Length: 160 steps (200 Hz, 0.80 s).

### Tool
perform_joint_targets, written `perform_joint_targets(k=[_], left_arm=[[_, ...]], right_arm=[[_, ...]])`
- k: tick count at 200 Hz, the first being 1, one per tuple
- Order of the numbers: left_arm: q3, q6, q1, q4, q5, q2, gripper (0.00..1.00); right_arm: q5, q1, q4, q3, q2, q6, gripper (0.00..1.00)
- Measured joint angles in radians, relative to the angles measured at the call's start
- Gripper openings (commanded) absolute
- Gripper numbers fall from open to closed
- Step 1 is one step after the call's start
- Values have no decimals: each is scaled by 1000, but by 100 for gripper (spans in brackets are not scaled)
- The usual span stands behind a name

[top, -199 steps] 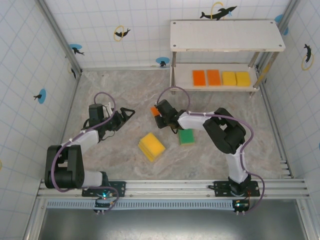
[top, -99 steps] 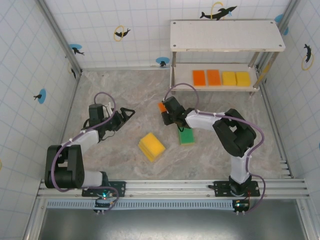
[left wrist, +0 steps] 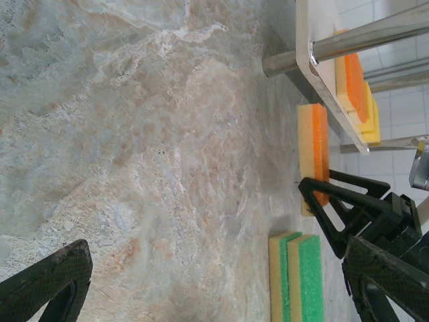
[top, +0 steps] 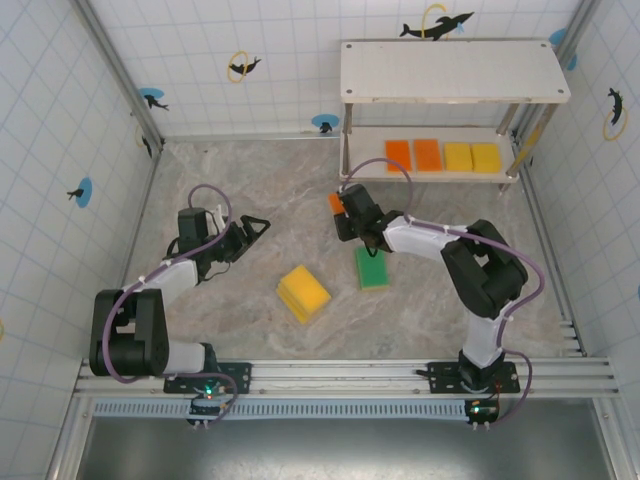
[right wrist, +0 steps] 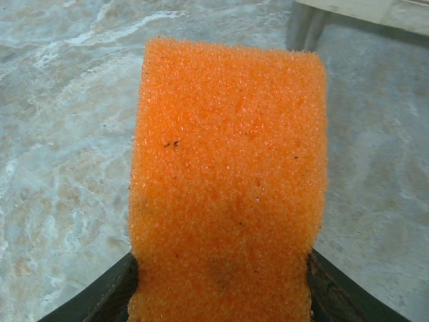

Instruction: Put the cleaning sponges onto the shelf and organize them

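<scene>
Four sponges [top: 427,153] sit in a row on the lower board [top: 365,168] of the shelf [top: 455,70], two orange and two yellow, just ahead of the right pincer [top: 347,212] and off to its right. That pincer is about half open, squeezing an orange sponge [top: 336,203] by its near end, so the foam sticks out ahead of the fingers. From the wrist, a shelf leg [right wrist: 305,23] stands just past the sponge's far edge.

Over the last second the arm has swung this sponge away from the middle of the table [top: 240,180] and up toward the shelf's left leg. The green sponge [top: 372,267] is now behind the pincer, beside its forearm. The carry looks nearly done to me. What remains, I'd say, is to slide the sponge onto the lower board in the bare space ahead of the pincer, next to the row.

Further behind the pincer and to its left, a yellow stack [top: 303,292] lies on the table, not yet shelved. The left pincer [top: 250,228] has not stirred: its fingers stand wide apart, holding nothing, well off to the right pincer's left.
</scene>
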Motion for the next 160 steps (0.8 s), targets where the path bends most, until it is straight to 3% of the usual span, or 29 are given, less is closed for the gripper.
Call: perform_joint_targets(k=[106, 160], left_arm=[[0, 0, 0, 2, 0, 12, 98], [0, 0, 0, 3, 0, 13, 98]], right_arm=[[53, -119, -1, -23, -64, 28, 57], [64, -181, -19, 85, -42, 49, 57]])
